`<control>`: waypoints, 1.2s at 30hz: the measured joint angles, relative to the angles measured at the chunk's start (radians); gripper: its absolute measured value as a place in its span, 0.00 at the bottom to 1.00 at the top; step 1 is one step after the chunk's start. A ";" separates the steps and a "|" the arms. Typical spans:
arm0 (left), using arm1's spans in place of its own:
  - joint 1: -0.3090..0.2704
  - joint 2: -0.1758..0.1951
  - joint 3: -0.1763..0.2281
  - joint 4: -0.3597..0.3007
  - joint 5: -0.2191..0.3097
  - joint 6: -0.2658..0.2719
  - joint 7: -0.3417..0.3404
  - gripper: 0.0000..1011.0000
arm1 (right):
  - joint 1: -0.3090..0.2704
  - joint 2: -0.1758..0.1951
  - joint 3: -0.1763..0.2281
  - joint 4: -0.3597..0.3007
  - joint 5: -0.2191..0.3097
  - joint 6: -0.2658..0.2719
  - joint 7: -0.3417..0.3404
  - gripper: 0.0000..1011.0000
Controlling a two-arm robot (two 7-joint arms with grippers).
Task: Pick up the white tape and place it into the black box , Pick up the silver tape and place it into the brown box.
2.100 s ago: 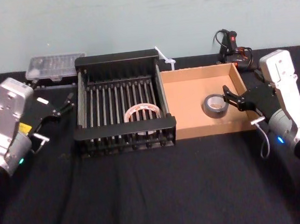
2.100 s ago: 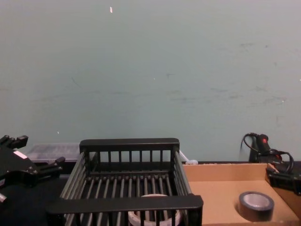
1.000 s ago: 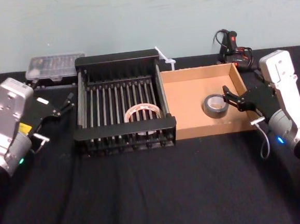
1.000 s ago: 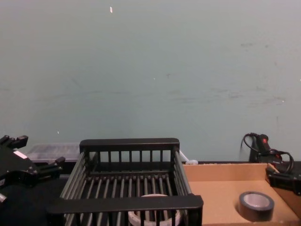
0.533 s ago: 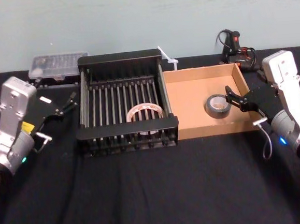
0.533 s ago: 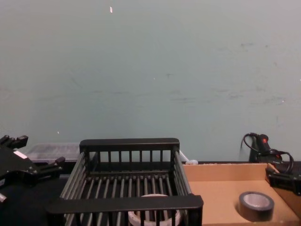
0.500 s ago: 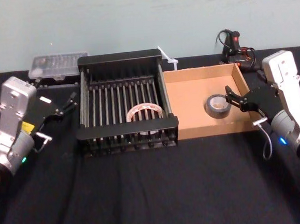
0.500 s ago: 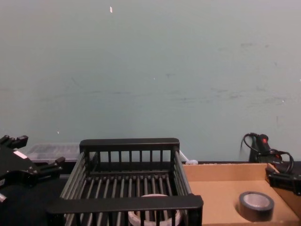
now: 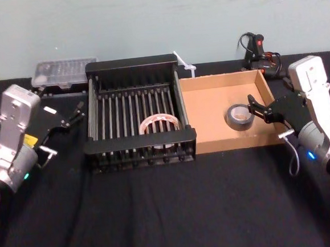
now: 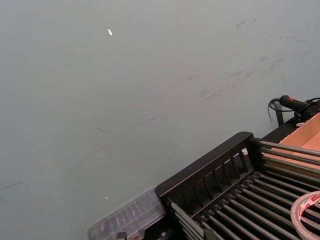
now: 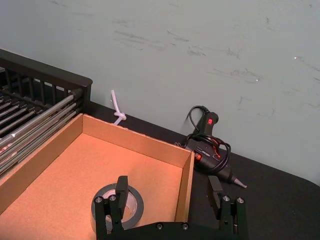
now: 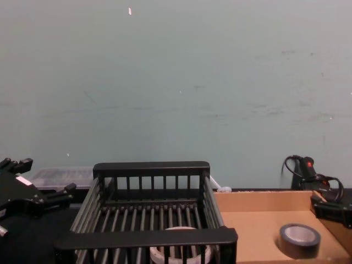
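1. Head view: white tape (image 9: 160, 123) is seen inside black box (image 9: 136, 110); silver tape (image 9: 238, 117) inside brown box (image 9: 211, 94), at 3 o'clock.
2. Right gripper (image 9: 257, 109), jaws spread and empty, is best withdrawn clear of the wall; left gripper (image 9: 67, 116), open and empty, is parked at 9 o'clock.

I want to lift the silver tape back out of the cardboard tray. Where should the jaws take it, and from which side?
Come from above. The silver tape lies flat in the brown box, hollow core up, so put one jaw in the core and one outside, pinching the wall. The right gripper, jaws open beside it, is nearest; take the roll's right side.
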 joint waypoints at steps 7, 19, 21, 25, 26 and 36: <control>0.000 0.000 0.000 0.000 0.000 0.000 0.000 0.99 | 0.000 0.000 0.000 0.000 0.000 0.000 0.000 0.99; 0.000 0.000 0.000 0.000 0.000 0.000 0.000 0.99 | 0.000 0.000 0.000 0.000 0.000 0.000 0.000 0.99; 0.000 0.000 0.000 0.000 0.000 0.000 0.000 0.99 | 0.000 0.000 0.000 0.000 0.000 0.000 0.000 0.99; 0.000 0.000 0.000 0.000 0.000 0.000 0.000 0.99 | 0.000 0.000 0.000 0.000 0.000 0.000 0.000 0.99; 0.000 0.000 0.000 0.000 0.000 0.000 0.000 0.99 | 0.000 0.000 0.000 0.000 0.000 0.000 0.000 0.99; 0.000 0.000 0.000 0.000 0.000 0.000 0.000 0.99 | 0.000 0.000 0.000 0.000 0.000 0.000 0.000 0.99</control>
